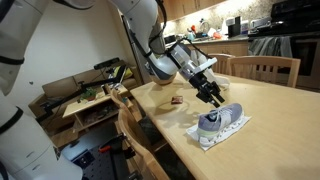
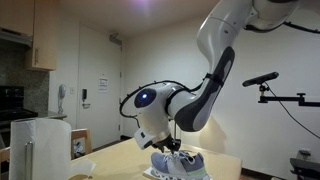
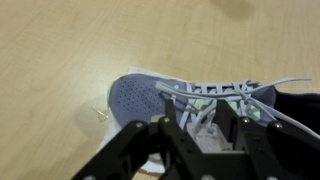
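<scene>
Wrist view: gripper [image 3: 205,135] at the bottom edge, its fingers [image 3: 165,135] astride the laces [image 3: 225,95] of a grey shoe [image 3: 140,98].
Jaws: part-way apart with laces between them; whether they pinch a lace, I cannot tell.
Shoe: upright on a white sheet [image 1: 203,140] on the wooden table [image 1: 270,110], probably to spare the tabletop.
Arm: bent steeply down, so the fingers meet the laces from above.
Nearby: small brown item [image 1: 177,100], well apart.
</scene>
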`<state>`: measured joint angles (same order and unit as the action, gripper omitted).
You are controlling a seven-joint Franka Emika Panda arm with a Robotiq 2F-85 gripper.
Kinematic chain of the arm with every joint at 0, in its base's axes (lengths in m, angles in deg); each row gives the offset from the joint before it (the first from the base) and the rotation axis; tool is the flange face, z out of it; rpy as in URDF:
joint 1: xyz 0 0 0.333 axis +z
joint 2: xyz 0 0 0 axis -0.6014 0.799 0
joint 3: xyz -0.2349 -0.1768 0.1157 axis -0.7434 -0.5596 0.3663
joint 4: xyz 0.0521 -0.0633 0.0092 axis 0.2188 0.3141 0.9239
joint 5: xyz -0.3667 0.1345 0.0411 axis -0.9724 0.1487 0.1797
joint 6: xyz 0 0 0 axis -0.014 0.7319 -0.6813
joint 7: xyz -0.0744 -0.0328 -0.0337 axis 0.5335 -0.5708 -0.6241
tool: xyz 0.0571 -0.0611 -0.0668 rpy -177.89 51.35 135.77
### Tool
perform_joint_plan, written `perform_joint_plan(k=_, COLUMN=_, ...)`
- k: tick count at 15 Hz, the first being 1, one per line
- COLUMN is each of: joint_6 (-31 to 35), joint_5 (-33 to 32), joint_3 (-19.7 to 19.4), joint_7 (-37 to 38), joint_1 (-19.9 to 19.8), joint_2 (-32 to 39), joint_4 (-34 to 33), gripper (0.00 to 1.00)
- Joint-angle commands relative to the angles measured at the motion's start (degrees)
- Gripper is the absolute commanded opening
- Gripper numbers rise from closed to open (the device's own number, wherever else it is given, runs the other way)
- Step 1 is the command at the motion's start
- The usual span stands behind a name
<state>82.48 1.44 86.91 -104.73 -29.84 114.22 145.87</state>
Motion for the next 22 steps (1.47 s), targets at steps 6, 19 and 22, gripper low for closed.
perform_joint_plan(k=6, joint_6=-1.5, joint_5=0.0, joint_3=0.4, joint_7=0.3, joint_1=-0.2, joint_2=0.2, joint_4=-0.8, gripper=1.00)
perform_joint_plan(k=19, joint_6=-2.2, joint_5=-0.1, joint_3=0.2, joint_7=-0.4, joint_1=-0.2, joint_2=2.5, joint_4=-3.7, gripper=1.00)
perform_joint_plan(k=22, joint_6=-2.7, joint_5=-0.2, joint_3=0.4, joint_7=-0.3, joint_1=0.4, joint_2=2.7, joint_4=-4.1, gripper=1.00)
